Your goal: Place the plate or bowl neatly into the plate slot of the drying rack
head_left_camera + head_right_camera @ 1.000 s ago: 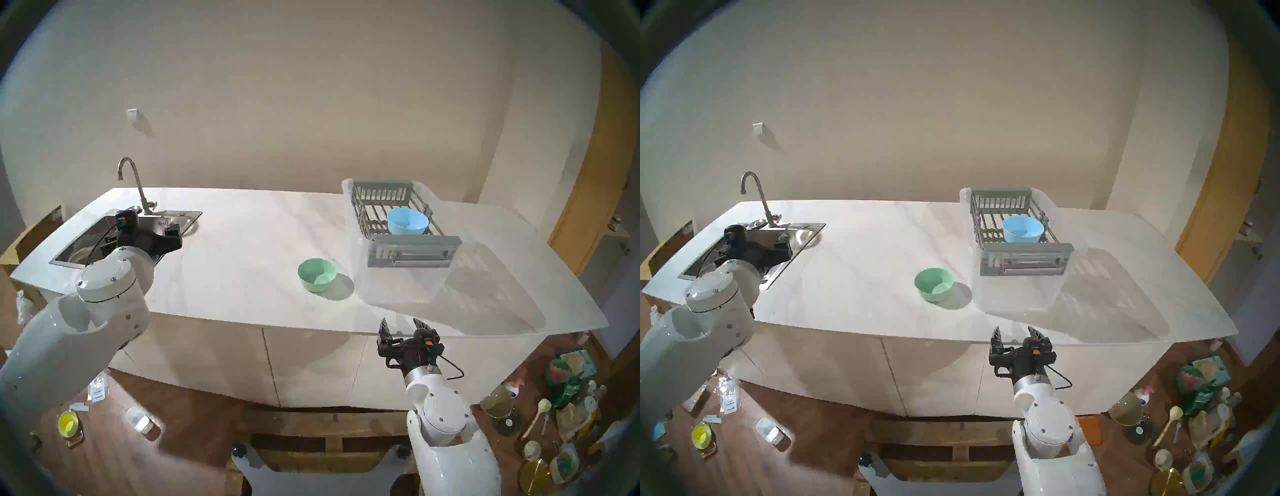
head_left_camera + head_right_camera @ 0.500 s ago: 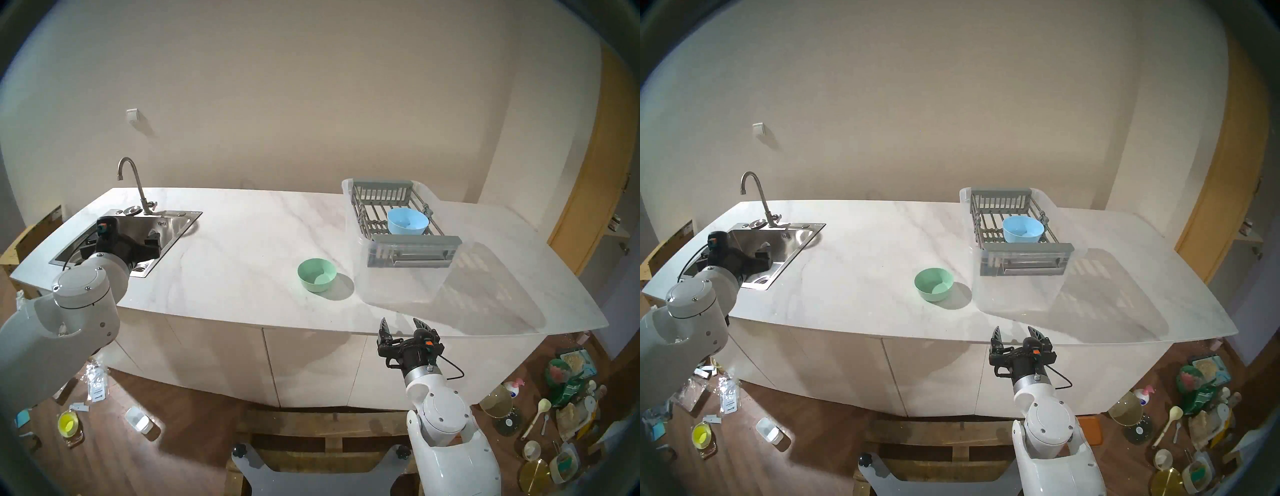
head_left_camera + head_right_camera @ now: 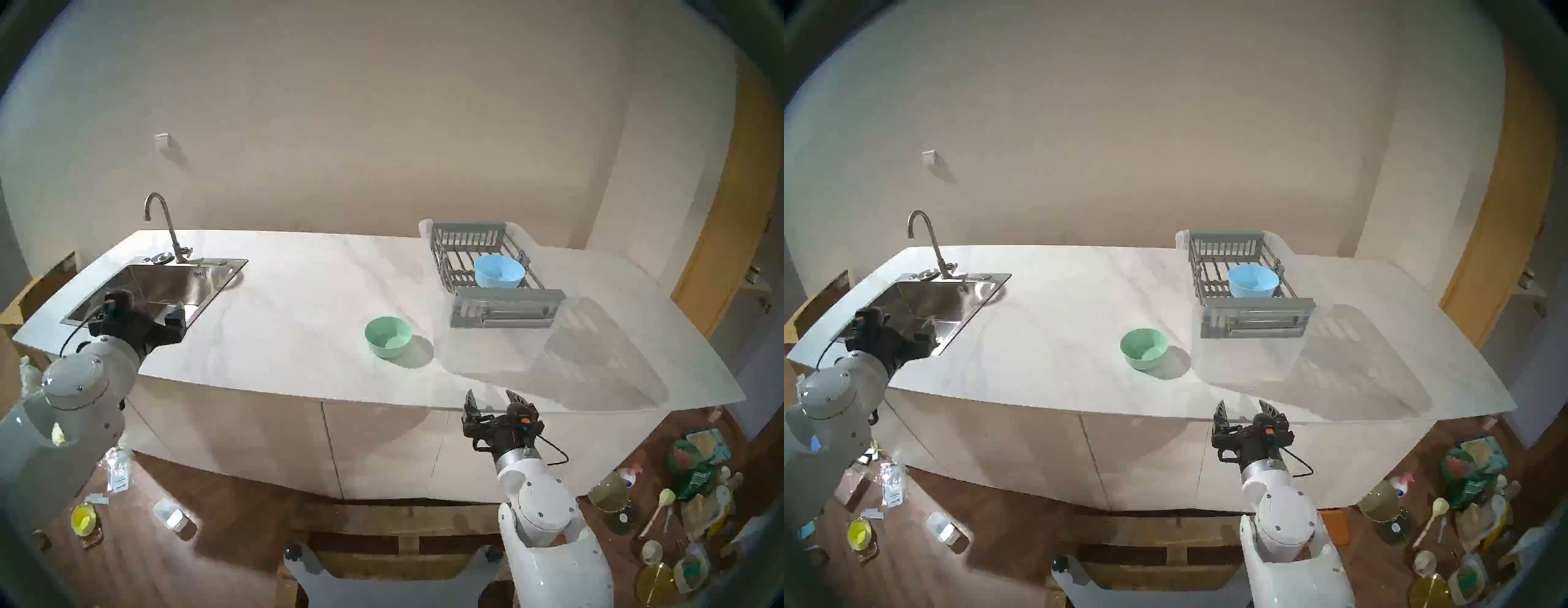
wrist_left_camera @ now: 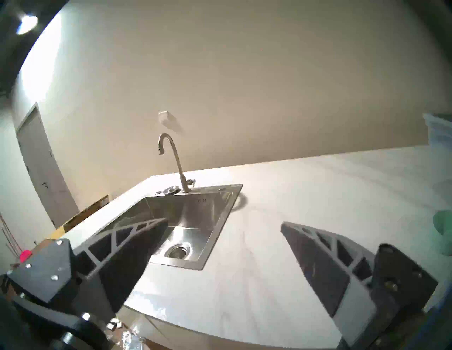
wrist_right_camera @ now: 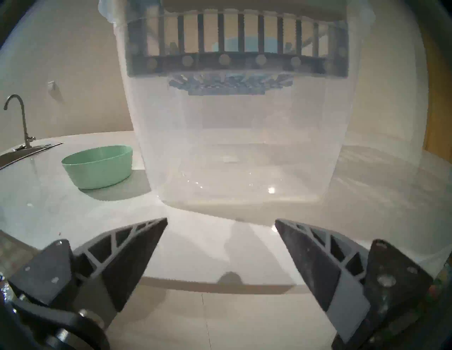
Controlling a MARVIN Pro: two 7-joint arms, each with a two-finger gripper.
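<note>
Head views showing the green bowl [image 3: 388, 337] sitting upright on the tabletop [image 3: 297, 297], just beside the near left corner of the clear plastic tub [image 3: 488, 352] and apart from both arms. Looking like thin moulded plastic: probably light, stiff and smooth, so likely sliding or tipping under a sideways nudge instead of staying put. Pinching the rim wall, one finger inside and one outside, seeming the surest hold, since the rounded outside offers little to grip. Sitting across the tub's top, the drying rack [image 3: 505, 303] carrying a blue bowl [image 3: 499, 271] at the near right of the plate slot [image 3: 456, 265], leaving the left rows of dividers free. Hanging just off the tabletop's near edge, the right gripper [image 3: 492, 399] with jaws spread wide and nothing between them. Hovering over the sink's [image 3: 220, 265] near corner, well apart from the bowl, the left gripper [image 4: 223, 221], jaws likewise wide and empty.
</note>
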